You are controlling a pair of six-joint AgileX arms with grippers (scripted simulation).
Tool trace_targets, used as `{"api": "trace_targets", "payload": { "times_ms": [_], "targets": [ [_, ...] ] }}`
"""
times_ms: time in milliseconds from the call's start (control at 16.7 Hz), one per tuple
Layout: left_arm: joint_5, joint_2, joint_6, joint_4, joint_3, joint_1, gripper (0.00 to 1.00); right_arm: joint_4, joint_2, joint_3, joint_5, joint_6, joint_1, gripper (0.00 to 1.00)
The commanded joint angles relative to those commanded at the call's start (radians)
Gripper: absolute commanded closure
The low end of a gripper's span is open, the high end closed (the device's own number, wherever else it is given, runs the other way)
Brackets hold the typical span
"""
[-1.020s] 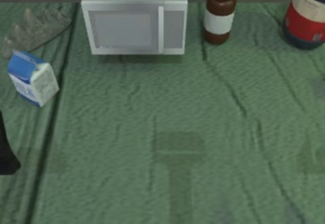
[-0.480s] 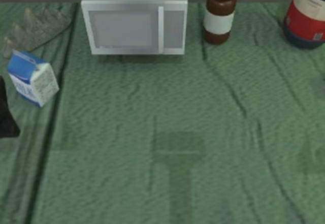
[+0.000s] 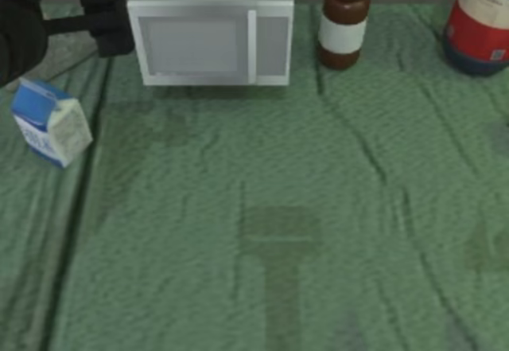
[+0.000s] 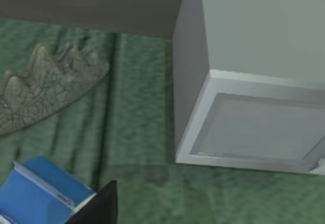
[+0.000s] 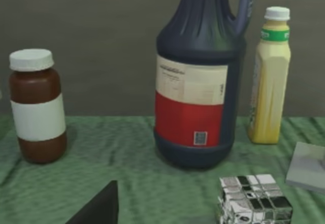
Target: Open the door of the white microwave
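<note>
Door (image 3: pixel 193 46) is sitting shut on the white microwave (image 3: pixel 211 25) at 12 o'clock on the table, so you are looking at opening not yet begun; left gripper (image 3: pixel 107 15) is hovering beside its 9 o'clock flank, grip state unreadable.

I see a wrinkled, matt green cloth (image 3: pixel 334 232) covering the table. The boxy white microwave (image 3: pixel 211 25) looks like smooth matt plastic; its grey windowed door (image 3: pixel 191 46) has a dull, frosted sheen. The blue-and-white carton (image 3: pixel 49 122) looks like speckled paper. The brown jar (image 5: pixel 38 107) and dark jug (image 5: pixel 200 76) look glossy, with paper labels.
</note>
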Motion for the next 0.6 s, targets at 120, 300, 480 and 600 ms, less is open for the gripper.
{"api": "trace_targets", "payload": {
  "times_ms": [120,300,480,600],
  "targets": [
    [-0.037,0.208,-0.052,-0.059,0.171,-0.063,0.00,0.000,0.000,0.000,0.000,0.000,0.000,0.00],
    [-0.087,0.492,-0.123,-0.139,0.401,-0.147,0.00,0.000,0.000,0.000,0.000,0.000,0.000,0.00],
    [-0.128,0.717,-0.179,-0.204,0.579,-0.212,0.00,0.000,0.000,0.000,0.000,0.000,0.000,0.00],
    [-0.148,0.822,-0.206,-0.237,0.663,-0.242,0.00,0.000,0.000,0.000,0.000,0.000,0.000,0.00]
  ]
}}
